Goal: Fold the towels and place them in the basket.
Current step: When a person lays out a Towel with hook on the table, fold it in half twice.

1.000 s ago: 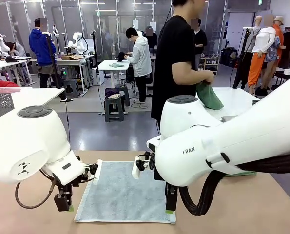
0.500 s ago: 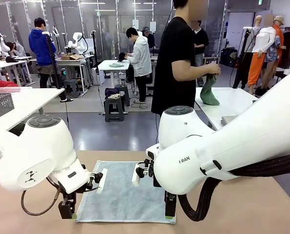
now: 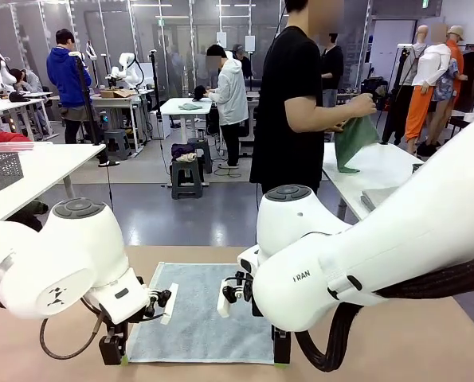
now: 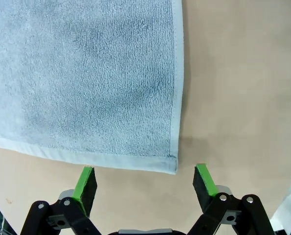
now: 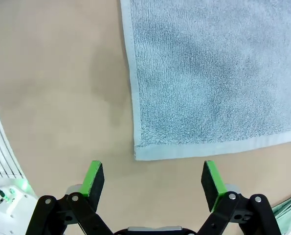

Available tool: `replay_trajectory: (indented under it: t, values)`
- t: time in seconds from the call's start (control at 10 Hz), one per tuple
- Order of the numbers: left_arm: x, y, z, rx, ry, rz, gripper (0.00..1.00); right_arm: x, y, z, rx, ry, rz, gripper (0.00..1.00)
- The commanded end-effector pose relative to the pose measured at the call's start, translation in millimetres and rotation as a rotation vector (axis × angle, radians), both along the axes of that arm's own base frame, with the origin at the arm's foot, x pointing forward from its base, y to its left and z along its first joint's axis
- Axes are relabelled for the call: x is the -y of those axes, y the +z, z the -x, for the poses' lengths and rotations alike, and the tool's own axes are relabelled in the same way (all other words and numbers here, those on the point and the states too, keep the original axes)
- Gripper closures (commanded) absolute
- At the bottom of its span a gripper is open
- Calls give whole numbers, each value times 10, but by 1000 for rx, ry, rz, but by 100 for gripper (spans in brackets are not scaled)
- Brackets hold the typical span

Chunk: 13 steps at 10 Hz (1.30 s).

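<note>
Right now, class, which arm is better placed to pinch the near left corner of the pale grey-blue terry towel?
Left. The left gripper is open with that towel corner just ahead of it; the right gripper hovers open at the other near corner.

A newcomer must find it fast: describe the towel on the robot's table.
Start at the tan table between the white arms. Flat on it lies a pale grey-blue towel, near corners just ahead of the open left gripper and right gripper. Unlike the dark green cloth a person holds behind, it lies untouched.
</note>
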<state>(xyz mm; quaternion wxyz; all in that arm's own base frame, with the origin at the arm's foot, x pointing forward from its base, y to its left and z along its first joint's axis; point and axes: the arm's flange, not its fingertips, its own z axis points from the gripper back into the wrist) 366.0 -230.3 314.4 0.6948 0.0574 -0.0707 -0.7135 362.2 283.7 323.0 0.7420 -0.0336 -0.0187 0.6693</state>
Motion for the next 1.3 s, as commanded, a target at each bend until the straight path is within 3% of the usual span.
replay_trajectory:
  t: [0.0, 0.6, 1.2]
  values:
    - [-4, 16, -1, 2, -1, 0, 0, -2, 14, -2, 0, -6, -9, 0]
    - [-3, 15, 75, -15, -27, -7, 0, 53, -10, 52, 22, 11, -40, 0]
    - [-15, -111, 159, -74, -39, 17, 0, 135, -211, 165, -5, 57, -56, 0]
